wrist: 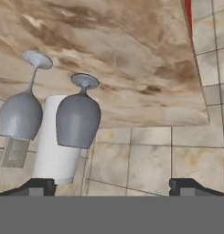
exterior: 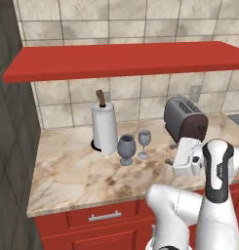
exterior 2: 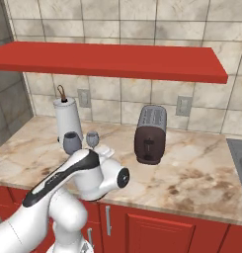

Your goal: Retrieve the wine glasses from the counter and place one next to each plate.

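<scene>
Counter (exterior: pixel 72 171): tan-brown marbled stone over red drawer fronts, beige tiled wall and red shelf (exterior: pixel 126 61) behind.
Toaster (exterior 2: pixel 150 133): dark, upright, right of the glasses.
Paper-towel roll (exterior: pixel 104 128): white, brown knob, standing just left of and behind the glasses.
Gripper (wrist: pixel 112 186): fingers spread wide, holding nothing, short of the glasses and apart from them.
Darker wine glass (exterior: pixel 126 149): wide bowl, upright on the counter near the roll.
Paler wine glass (exterior: pixel 144 143): slimmer, just right of the darker one.

No readable text, label, brand, number or sign appears on anything in these views.
</scene>
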